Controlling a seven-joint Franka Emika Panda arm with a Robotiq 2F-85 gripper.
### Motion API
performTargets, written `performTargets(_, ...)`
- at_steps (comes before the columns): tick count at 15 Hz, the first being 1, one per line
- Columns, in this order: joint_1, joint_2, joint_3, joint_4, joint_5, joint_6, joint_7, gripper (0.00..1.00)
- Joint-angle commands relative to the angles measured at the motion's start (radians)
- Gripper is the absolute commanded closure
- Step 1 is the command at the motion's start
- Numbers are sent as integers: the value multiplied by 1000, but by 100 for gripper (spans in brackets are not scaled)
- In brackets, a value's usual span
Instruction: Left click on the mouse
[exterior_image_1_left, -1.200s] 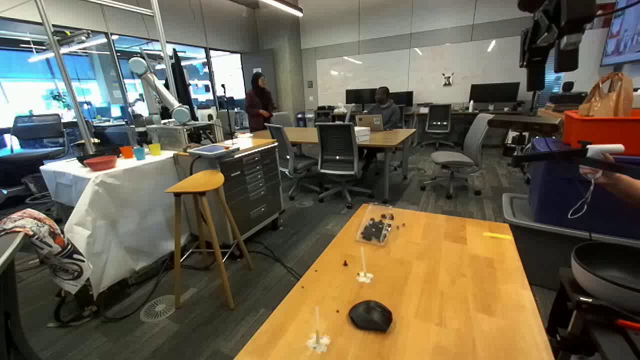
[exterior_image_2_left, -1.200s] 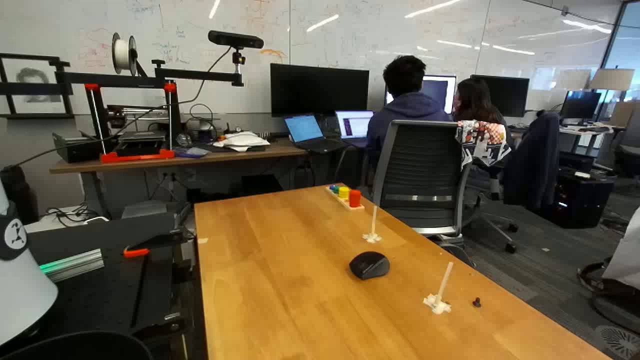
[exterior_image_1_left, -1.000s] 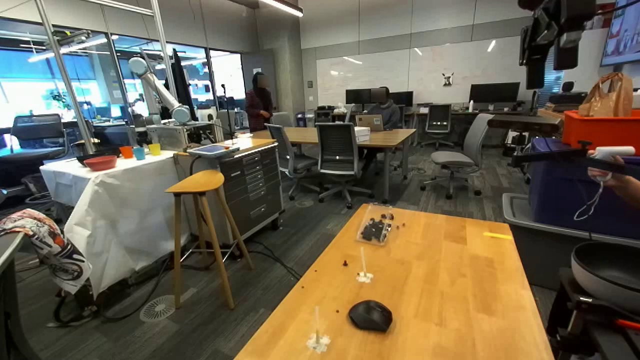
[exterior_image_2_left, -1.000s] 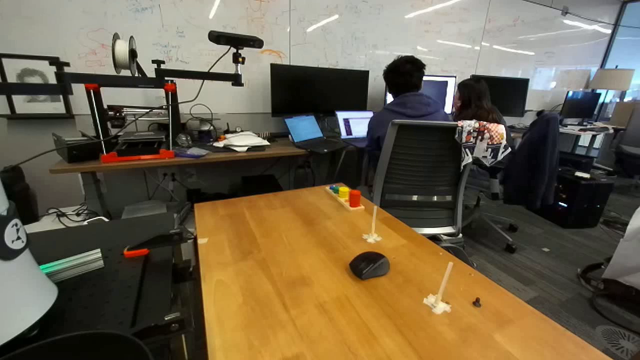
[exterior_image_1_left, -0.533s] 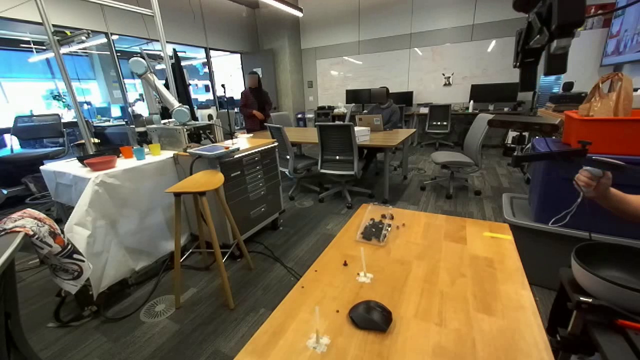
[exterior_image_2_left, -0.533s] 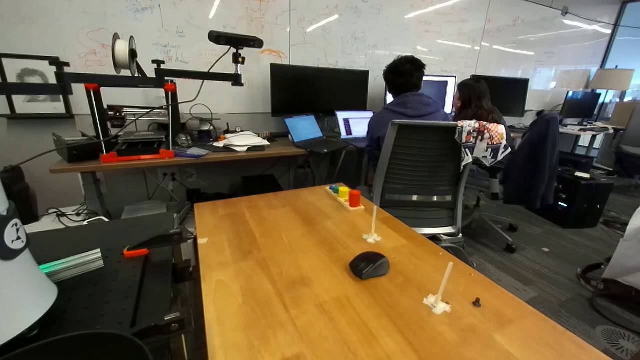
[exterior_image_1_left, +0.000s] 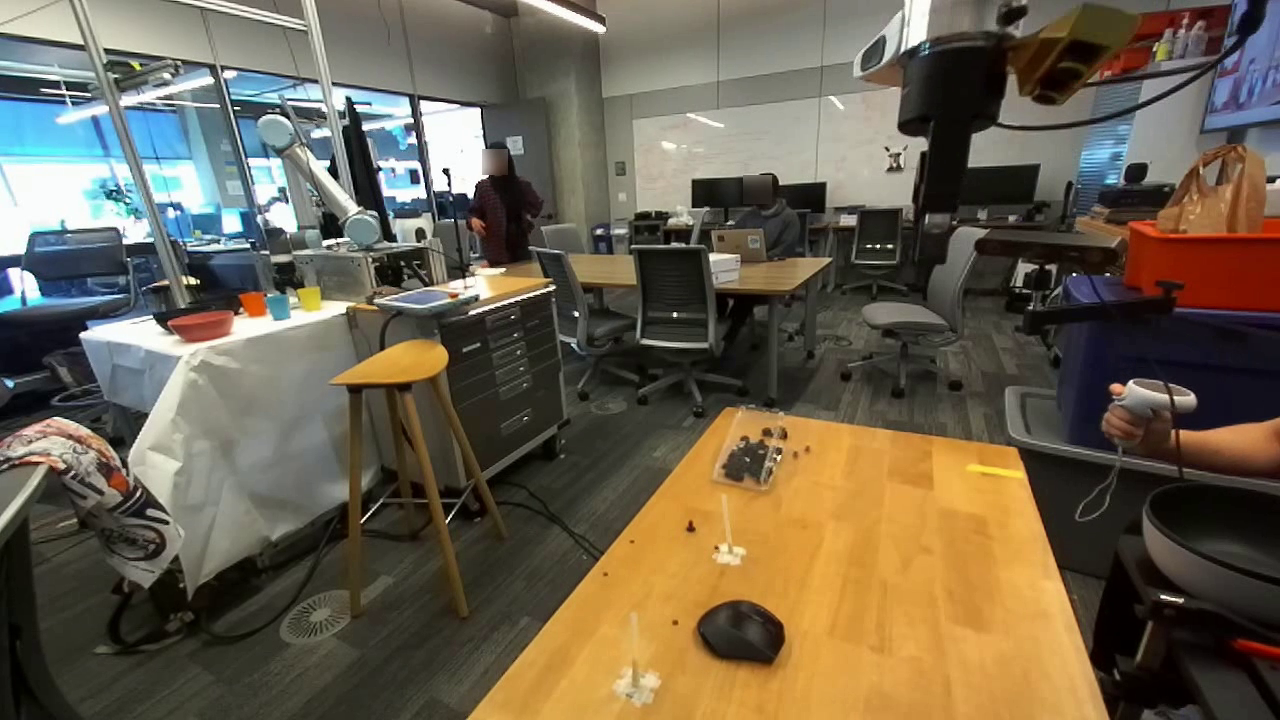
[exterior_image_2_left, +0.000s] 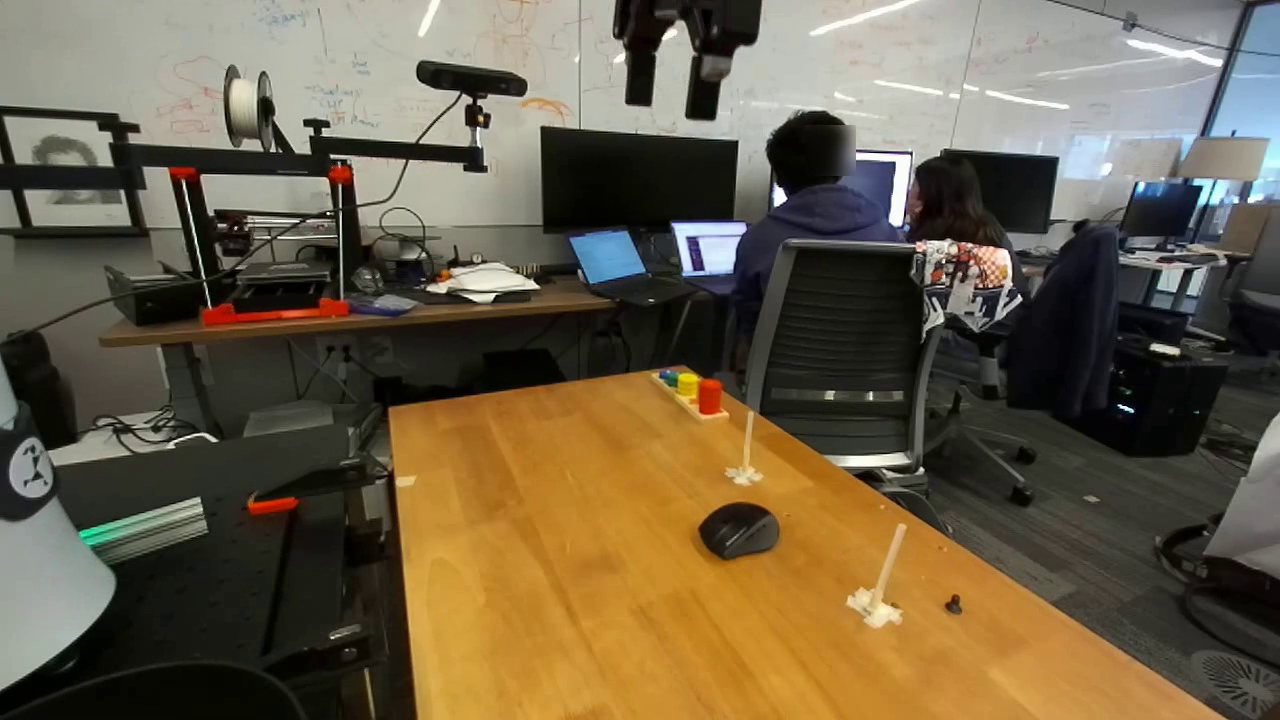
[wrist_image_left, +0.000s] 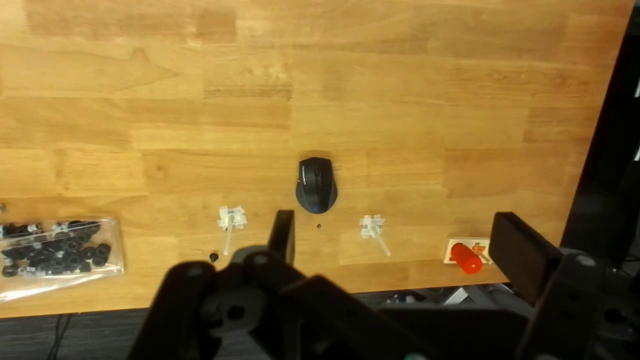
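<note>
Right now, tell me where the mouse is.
In the wrist view, the mouse lies mid-picture on the table, with a white stick to its lower left and a second white stick to its lower right.

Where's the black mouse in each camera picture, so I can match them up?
In an exterior view: mouse near the bottom, just right of center.
In an exterior view: mouse below the middle, just right of center.
In the wrist view: mouse centered.
Shared landmark: two pale sticks nearby.
</note>
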Motion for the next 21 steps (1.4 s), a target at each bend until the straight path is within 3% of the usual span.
performTargets(1,-10,136,20,38,-1,82,4,0)
performTargets(8,-3,367,73,84,-1,187,17,0)
performTargets(9,-3,393,82,92,-6,200,15,25)
performTargets(11,-2,450,97,113,-17,213,21,34)
performTargets(19,10,656,110,204,-119,269,94,95)
performTargets(21,16,707,104,231,-161,286,123,99)
